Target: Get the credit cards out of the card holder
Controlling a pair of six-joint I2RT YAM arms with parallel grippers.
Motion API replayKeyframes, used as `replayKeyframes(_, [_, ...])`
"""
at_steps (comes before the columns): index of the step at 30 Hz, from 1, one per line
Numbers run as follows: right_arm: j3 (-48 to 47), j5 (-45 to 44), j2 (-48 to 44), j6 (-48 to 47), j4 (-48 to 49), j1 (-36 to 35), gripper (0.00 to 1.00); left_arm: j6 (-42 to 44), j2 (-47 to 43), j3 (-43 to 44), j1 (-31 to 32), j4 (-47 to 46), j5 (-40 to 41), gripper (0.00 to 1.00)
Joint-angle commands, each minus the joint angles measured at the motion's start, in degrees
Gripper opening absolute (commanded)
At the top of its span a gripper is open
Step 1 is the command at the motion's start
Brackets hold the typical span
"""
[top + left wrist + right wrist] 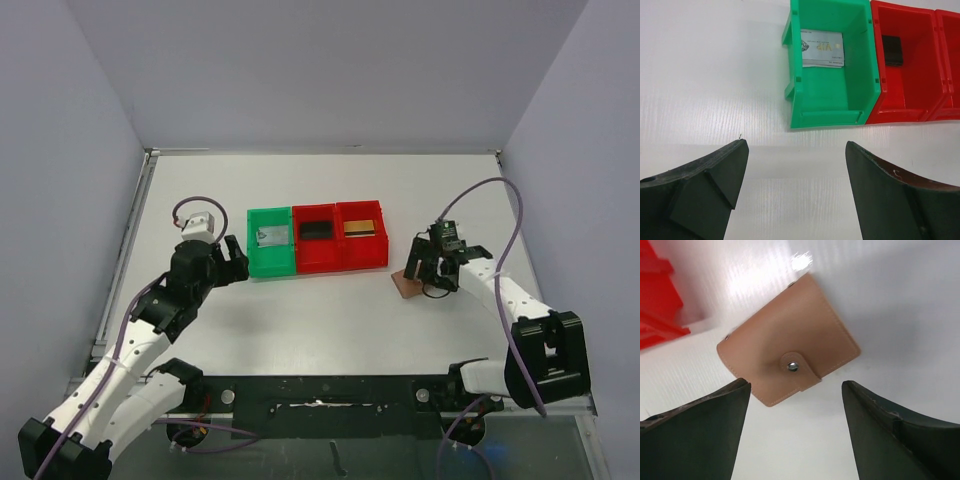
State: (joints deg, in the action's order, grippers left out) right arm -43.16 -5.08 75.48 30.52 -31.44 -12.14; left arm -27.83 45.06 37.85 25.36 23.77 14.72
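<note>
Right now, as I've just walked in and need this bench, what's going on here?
The card holder lies closed on the table under the open right end effector, ungripped. A silver card sits in the green bin, a black card and a gold card in the two red bins. The open left end effector hangs empty near the green bin.
</note>
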Motion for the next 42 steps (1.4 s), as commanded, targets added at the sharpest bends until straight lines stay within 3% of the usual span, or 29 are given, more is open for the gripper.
replayKeyframes(1, [-1.7,-6.16,-3.19,6.28,1.14,4.08,0.76,0.15,0.56,0.99,0.15,-1.99,1.1,0.78])
replayKeyframes(5, [3.42,-2.19,-3.1,11.5,7.99,8.79,0.76,0.15,1.27,1.17,0.15,-1.75,0.94,0.78])
replayKeyframes(9, [6.72,0.49,-1.3,13.44,12.71,9.04,0.71,0.2,1.61,1.33,0.12,-1.63,1.09,0.78])
replayKeyframes(15, [6.09,3.38,-0.96,7.58,10.25,6.23,0.51,-0.66,1.56,1.91,0.21,-0.47,0.6,0.78])
replayKeyframes(20, [10.49,5.68,-4.04,6.91,9.79,-2.11,0.45,-1.95,1.85,1.78,0.83,-0.46,-1.37,0.78])
replayKeyframes(24, [14.06,2.3,-5.3,10.36,10.49,-12.64,0.44,-2.05,2.57,1.68,1.78,-0.27,-3.38,0.78])
replayKeyframes(30, [12.42,-2.72,-4.29,10.58,13.24,-30.21,0.44,-6.48,3.37,-0.62,1.88,-4.87,-14.82,0.78])
replayKeyframes(38, [2.42,-6.69,4.92,4.45,16.13,-36.16,0.46,-13.53,7.93,-6.34,2.93,-16.34,-26.47,0.77])
replayKeyframes(42, [0.42,-7.5,2.84,6.14,15.32,-36.65,0.49,-18.23,9.12,-10.57,6.92,-23.48,-27.71,0.59])
